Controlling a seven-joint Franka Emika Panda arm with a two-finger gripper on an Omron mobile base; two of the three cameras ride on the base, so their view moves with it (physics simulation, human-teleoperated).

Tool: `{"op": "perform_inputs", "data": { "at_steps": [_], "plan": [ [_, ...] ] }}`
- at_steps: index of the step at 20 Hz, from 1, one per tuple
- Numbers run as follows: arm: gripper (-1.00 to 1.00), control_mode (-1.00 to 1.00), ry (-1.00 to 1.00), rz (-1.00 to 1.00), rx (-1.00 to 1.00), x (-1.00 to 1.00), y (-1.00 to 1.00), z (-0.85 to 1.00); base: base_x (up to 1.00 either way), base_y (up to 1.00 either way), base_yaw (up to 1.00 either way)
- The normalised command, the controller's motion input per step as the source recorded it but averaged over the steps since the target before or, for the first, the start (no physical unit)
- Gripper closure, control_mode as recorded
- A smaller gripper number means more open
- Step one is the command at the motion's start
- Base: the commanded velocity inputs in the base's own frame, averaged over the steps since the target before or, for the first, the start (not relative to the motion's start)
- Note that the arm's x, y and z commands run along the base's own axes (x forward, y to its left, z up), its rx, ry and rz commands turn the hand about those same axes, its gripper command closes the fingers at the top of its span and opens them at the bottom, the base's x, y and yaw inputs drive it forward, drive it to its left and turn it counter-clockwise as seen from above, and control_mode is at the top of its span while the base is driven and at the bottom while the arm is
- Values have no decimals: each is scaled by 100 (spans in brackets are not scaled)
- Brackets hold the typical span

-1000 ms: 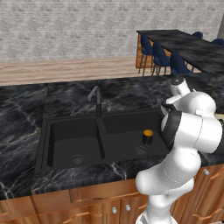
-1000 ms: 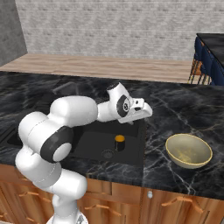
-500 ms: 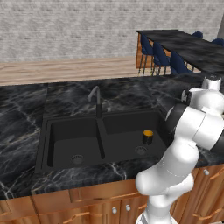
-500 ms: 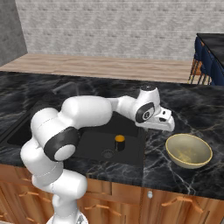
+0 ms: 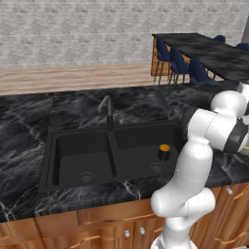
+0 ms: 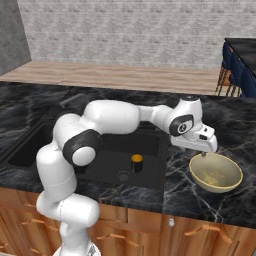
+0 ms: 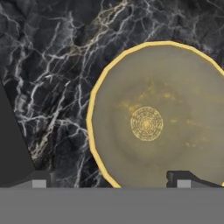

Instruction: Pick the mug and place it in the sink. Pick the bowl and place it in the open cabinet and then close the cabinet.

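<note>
The dark mug [image 5: 164, 151] [image 6: 136, 162] with its orange top stands upright in the right basin of the black sink [image 5: 78, 151] [image 6: 150, 149]. On the black marble counter to the right of the sink rests the olive-beige bowl [image 6: 216, 172] [image 7: 148, 124]. My gripper [image 6: 202, 150] [image 7: 109, 181] hangs open just above the bowl's sink-side rim, pointing down. In the hand view one fingertip [image 7: 181, 179] is over the bowl's inside and the other [image 7: 38, 180] is over the counter. Nothing is between the fingers. The cabinet is in view.
A slim dark faucet [image 5: 108, 114] rises behind the sink divider. Wooden drawers with round knobs [image 5: 127, 233] run under the counter. A dark dining table [image 5: 204, 51] with blue chairs [image 5: 177, 63] stands at the back right.
The arm has swung right, away from above the sink and out over the bowl. The gripper has stayed open. The mug has stayed put in the basin.
</note>
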Motion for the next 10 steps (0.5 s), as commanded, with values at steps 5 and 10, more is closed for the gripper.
{"op": "perform_inputs", "data": {
  "at_steps": [5, 10],
  "plan": [
    [-100, -100, 0, 0, 0, -6, 7, -38, 0, 0, 0],
    [-100, -100, 0, 3, -7, -9, 45, -31, 0, 0, 0]
  ]
}}
